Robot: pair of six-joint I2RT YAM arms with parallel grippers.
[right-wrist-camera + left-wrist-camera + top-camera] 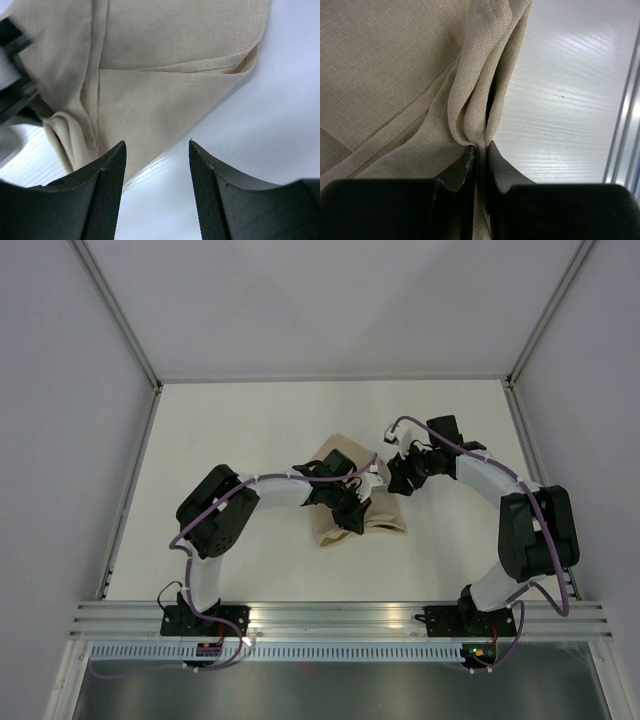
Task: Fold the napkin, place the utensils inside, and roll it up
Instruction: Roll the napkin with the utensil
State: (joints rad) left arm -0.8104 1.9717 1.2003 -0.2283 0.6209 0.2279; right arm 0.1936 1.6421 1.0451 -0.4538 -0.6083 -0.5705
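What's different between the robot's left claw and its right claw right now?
The left gripper is pinched shut on a bunched fold of the napkin; the right gripper stands open with nothing between its jaws. The left gripper sits over the cloth, while the right gripper hangs at the napkin's edge, partly over bare table. Both are black, two-fingered and pointed at the same napkin.

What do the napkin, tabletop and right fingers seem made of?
The napkin looks like woven linen-like cloth, matte: visible weave, soft folds. The tabletop is white with faint grain lines and slight sheen, probably laminate. The right fingers look like black moulded plastic, with fine grid texture inside.
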